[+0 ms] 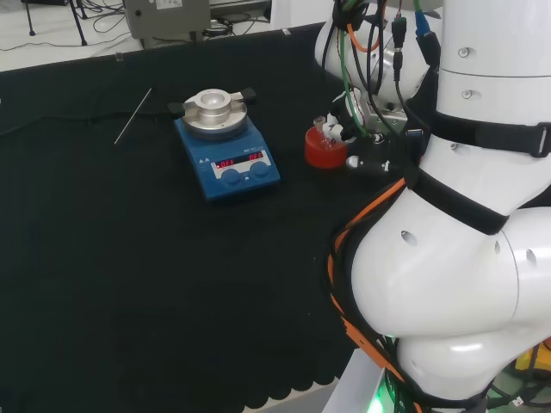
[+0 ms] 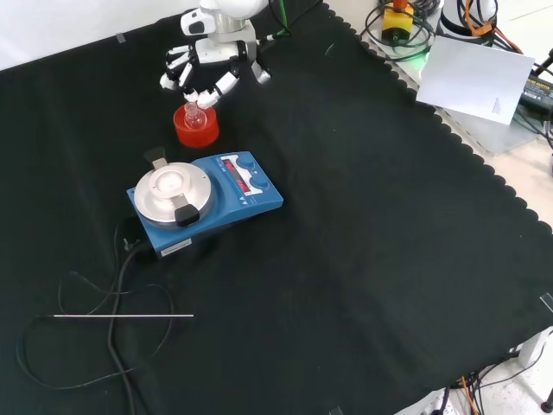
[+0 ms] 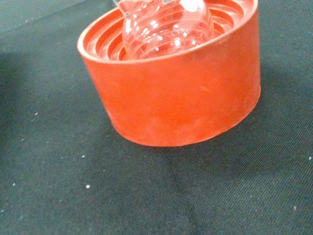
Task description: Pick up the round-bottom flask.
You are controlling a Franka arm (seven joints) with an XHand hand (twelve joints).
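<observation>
My hand [image 2: 207, 65] hangs at the upper left of the front view, right above the red ring stand [image 2: 195, 128], fingers [image 2: 175, 69] mostly closed at the flask's neck, nothing lifted yet. The flask [image 2: 195, 117] sits with its round belly down in that stand, neck pointing up toward my palm. Makes sense: a round bottom can't stand on flat cloth, so the ribbed ring cradles it and keeps the neck upright for me.

In the wrist view the stand [image 3: 181, 93] sits flat on the black cloth, and the clear belly [image 3: 166, 24] nests in the middle of the red ribs. I'd say that's a centred seat, not tipped, though the neck runs off the upper edge there.

In the head view the stand [image 1: 325, 148] is right of centre, with the flask's neck [image 1: 320, 125] poking up just beside my fingertips [image 1: 337, 131]. Whether they touch the glass, I can't tell.

Just below the stand in the front view is the blue hotplate [image 2: 206, 201], near but apart. A thin rod [image 2: 123, 316] lies on the counter [image 2: 389, 242] at the lower left, well out of my way.

My read: I'm lined up over the neck, and lifting the flask is the step not yet done. The risk I see is nudging clear, smooth glass sideways in its cradle.
</observation>
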